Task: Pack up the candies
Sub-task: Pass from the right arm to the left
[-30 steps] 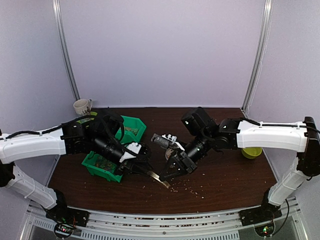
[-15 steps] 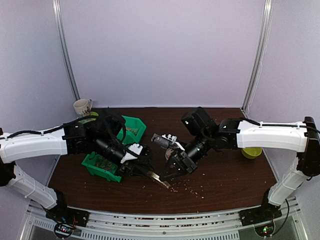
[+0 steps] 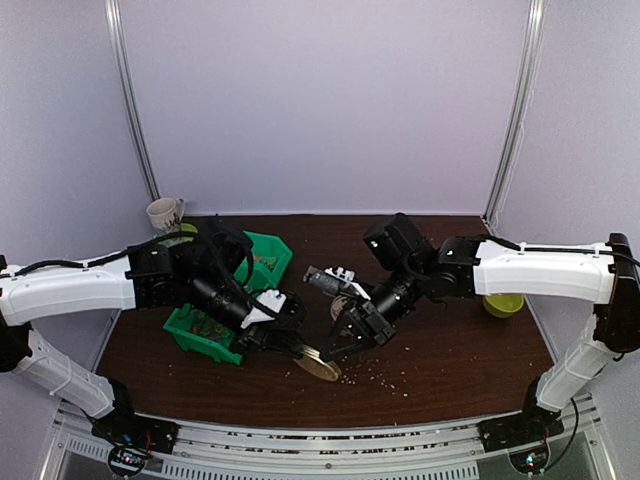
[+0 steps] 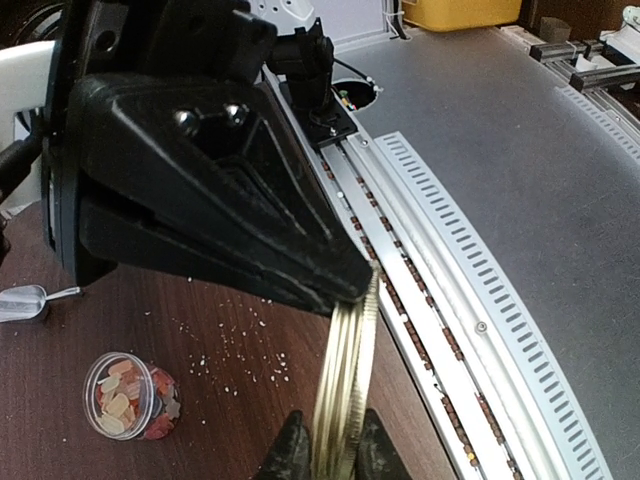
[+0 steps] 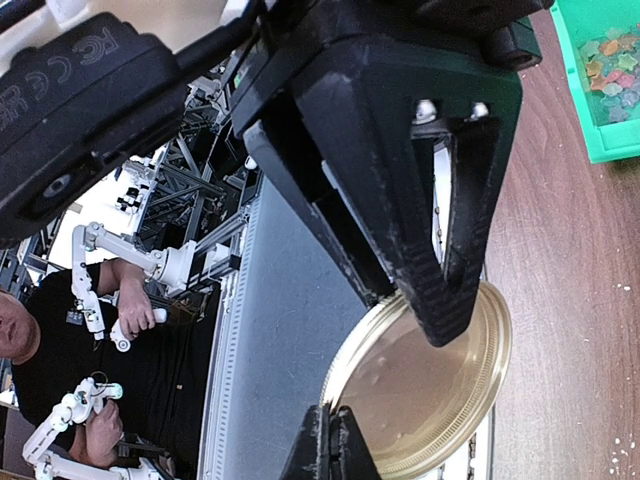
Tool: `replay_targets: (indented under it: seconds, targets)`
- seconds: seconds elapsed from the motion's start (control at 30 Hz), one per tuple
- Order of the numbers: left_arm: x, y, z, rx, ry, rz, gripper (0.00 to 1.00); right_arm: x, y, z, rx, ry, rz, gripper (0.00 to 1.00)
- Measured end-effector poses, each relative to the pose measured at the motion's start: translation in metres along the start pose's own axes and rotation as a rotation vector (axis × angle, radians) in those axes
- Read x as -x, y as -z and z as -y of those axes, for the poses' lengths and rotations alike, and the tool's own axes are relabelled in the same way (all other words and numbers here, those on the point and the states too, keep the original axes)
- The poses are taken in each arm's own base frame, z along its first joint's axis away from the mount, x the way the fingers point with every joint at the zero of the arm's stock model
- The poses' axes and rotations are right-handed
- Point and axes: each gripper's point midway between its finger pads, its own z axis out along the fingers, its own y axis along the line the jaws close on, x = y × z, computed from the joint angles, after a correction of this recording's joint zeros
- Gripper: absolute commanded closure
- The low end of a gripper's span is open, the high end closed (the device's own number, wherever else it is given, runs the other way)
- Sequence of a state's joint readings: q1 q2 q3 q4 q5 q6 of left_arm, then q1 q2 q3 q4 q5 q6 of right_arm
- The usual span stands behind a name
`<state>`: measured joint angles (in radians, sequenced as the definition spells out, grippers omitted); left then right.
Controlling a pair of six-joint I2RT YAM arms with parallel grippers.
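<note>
- The left tool (image 3: 297, 348) gripped a round gold metal lid (image 3: 320, 366) just below the middle of the overhead view. In the left wrist view the lid stood edge-on between the black fingers (image 4: 250, 230), which were set narrow on it.
- The right tool (image 3: 335, 350) was fully closed, with its tip just beside the lid's upper right rim. The right wrist view showed the lid's hollow face behind that tool. Whether the tool touched the lid could not be told.
- The candies (image 4: 120, 390), small pieces in orange, red and tan, filled a small clear round plastic jar (image 4: 165, 408). The jar was open-topped and stood on the dark brown wooden table (image 3: 450, 360), at the lower left of the left wrist view, well apart from the lid.
- More candies lay in a green plastic bin (image 5: 600, 140) at the upper right corner of the right wrist view.
- The overhead view showed two such green bins left of centre, partly hidden under the left arm.
- A small silver metal scoop (image 4: 25, 302) lay at the left edge of the left wrist view, above the jar.
- Tiny pale crumbs (image 3: 385, 375) were scattered on the table at lower centre of the overhead view, just right of the lid.
- A white ceramic mug (image 3: 165, 213) stood at the back left.
- A yellow-green bowl (image 3: 503, 305) sat at the right, just below the right arm.
</note>
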<state>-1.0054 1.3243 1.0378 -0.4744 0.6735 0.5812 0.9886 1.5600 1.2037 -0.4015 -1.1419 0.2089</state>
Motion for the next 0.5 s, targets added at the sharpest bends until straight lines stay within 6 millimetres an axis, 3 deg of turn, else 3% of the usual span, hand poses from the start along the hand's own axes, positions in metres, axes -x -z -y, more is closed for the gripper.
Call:
replay_targets:
  seconds: [0.17, 0.33, 0.5]
  targets:
    - [0.0, 0.0, 0.002, -0.009, 0.003, -0.001, 0.9, 0.0, 0.001, 0.0, 0.003, -0.003, -0.001, 0.91]
    - [-0.001, -0.003, 0.0, -0.013, 0.022, -0.004, 0.91, 0.0, 0.003, 0.004, -0.009, 0.001, 0.001, 0.68]
    - [0.003, -0.011, -0.011, -0.025, 0.077, -0.013, 0.9, 0.002, 0.014, 0.02, -0.071, -0.022, 0.023, 0.55]
